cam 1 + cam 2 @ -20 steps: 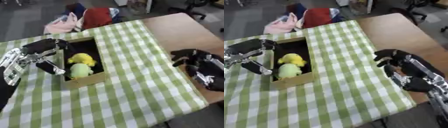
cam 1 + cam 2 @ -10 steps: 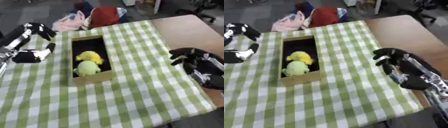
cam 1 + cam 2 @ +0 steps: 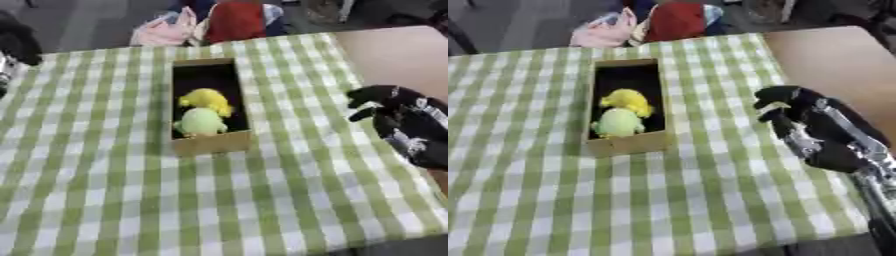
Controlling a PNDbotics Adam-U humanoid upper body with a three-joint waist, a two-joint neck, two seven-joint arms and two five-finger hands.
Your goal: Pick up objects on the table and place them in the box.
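Your right hand (image 3: pixel 811 127) hangs over the right side of the table, above the checked cloth where it meets the bare wood. Its fingers are held open, and nothing shows in them. The dark forearm with silver parts runs back from it toward the near right corner.

Your left hand (image 3: pixel 16 42) shows only as a dark shape at the far left edge of the left eye view, well apart from the box; you cannot tell from this whether its fingers are open or curled.

Between the two hands, a little left of the middle, the box (image 3: pixel 210 144) lies lengthwise on the green and white checked tablecloth (image 3: pixel 131 200), its long sides running near to far. It is an open brown box with a dark inside. Two soft things lie in its near half: a yellow toy (image 3: pixel 206 98) farther in, and a pale green toy (image 3: pixel 200 120) touching it on the near side, close to the box's near wall. The far half of the box shows only its dark floor.

To the right, bare brown tabletop (image 3: pixel 398 55) shows past the cloth's edge. Beyond the far edge lie a pink bundle (image 3: pixel 166 32) and a red bundle (image 3: pixel 234 21).
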